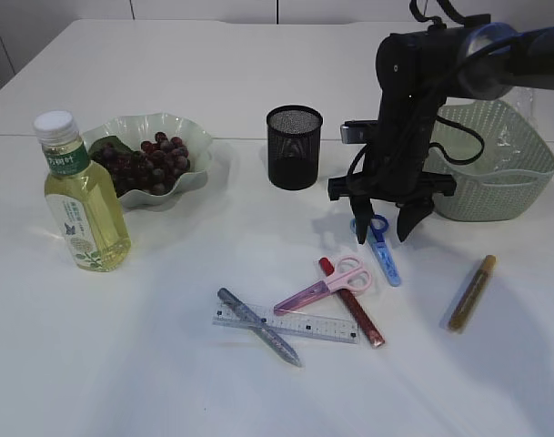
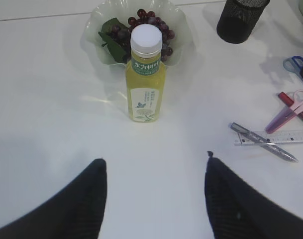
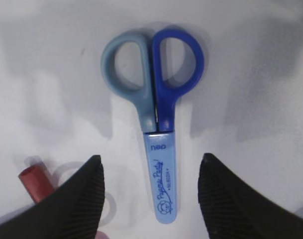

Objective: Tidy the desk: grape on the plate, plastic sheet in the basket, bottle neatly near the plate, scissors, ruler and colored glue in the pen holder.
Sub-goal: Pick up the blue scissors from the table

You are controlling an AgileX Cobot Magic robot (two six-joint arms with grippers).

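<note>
Blue scissors lie flat, closed, blades sheathed, on table

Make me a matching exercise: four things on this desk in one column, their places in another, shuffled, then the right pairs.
Things:
1. blue scissors
2. grapes
3. gold glue stick
4. ruler

Places:
A. in the scalloped plate
B. lying alone in front of the basket
C. directly under the open right end effector
D. under the grey glitter pen

Pairs: 1-C, 2-A, 3-B, 4-D
</note>
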